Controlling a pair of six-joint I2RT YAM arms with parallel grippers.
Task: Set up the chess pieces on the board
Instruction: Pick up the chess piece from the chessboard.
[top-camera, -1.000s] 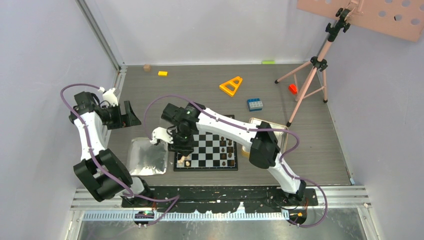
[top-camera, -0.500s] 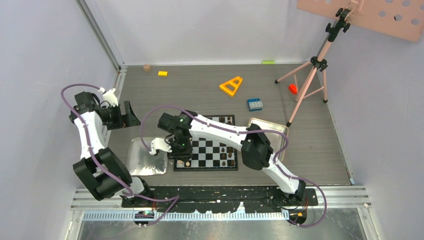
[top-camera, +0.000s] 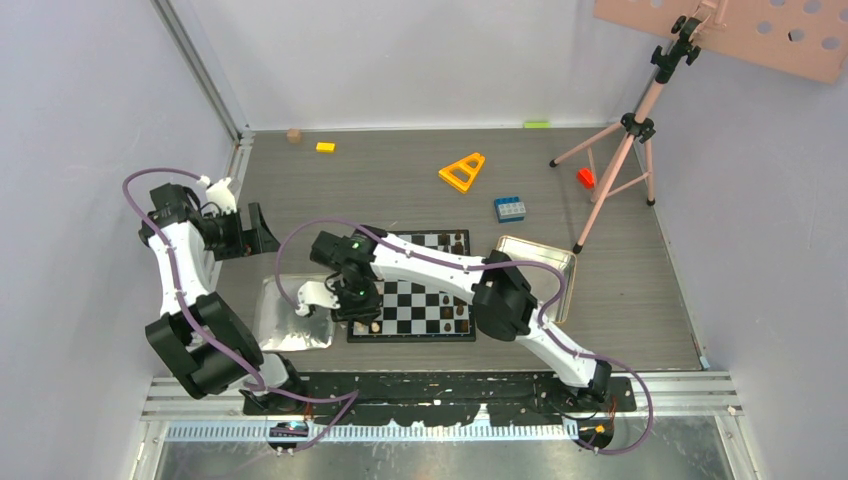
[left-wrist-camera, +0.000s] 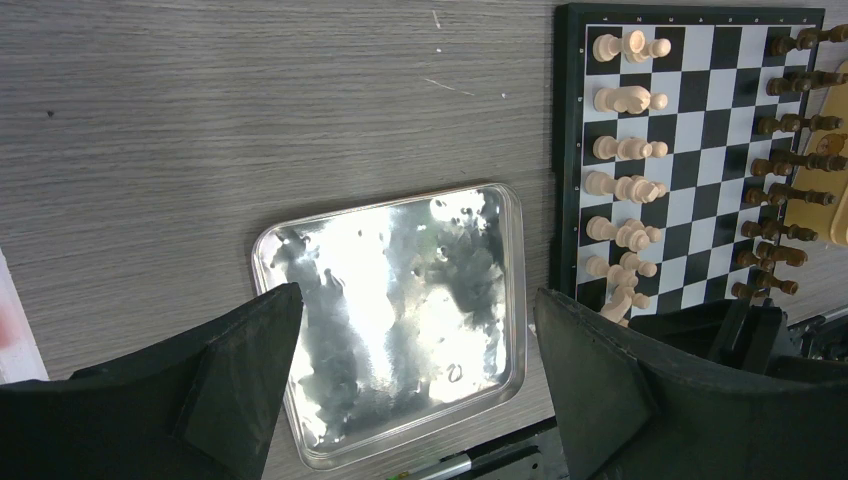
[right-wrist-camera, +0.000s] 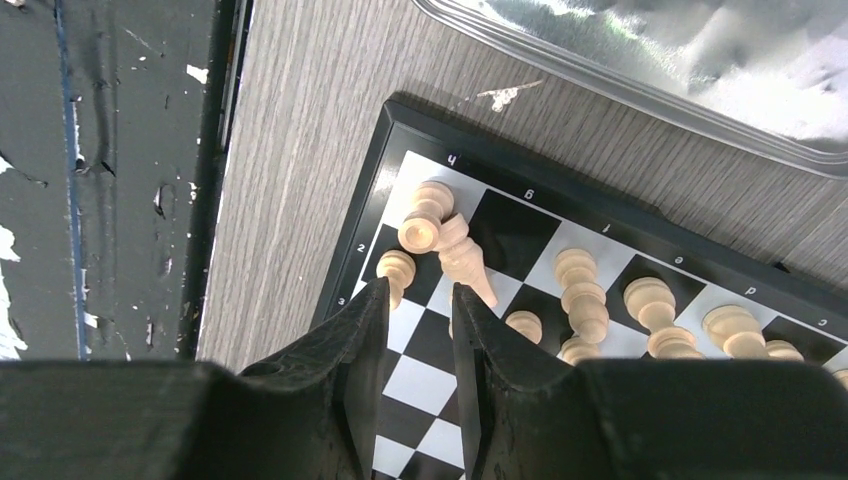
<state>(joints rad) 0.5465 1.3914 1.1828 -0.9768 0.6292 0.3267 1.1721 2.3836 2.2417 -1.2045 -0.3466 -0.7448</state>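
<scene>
Right gripper (right-wrist-camera: 418, 290) has shifted toward 9 o'clock, over the near-left corner of the board (right-wrist-camera: 370, 215); I read its jaws narrowly apart, empty. The toppled light piece (right-wrist-camera: 462, 255) lies just ahead at 1 o'clock, long axis 11-to-5.

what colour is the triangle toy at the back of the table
Orange, with a yellower inner edge: the triangle shows best in the top external view.

Bright, even light — patchy glare on the silver tray (left-wrist-camera: 390, 330) (soft shadows)
</scene>
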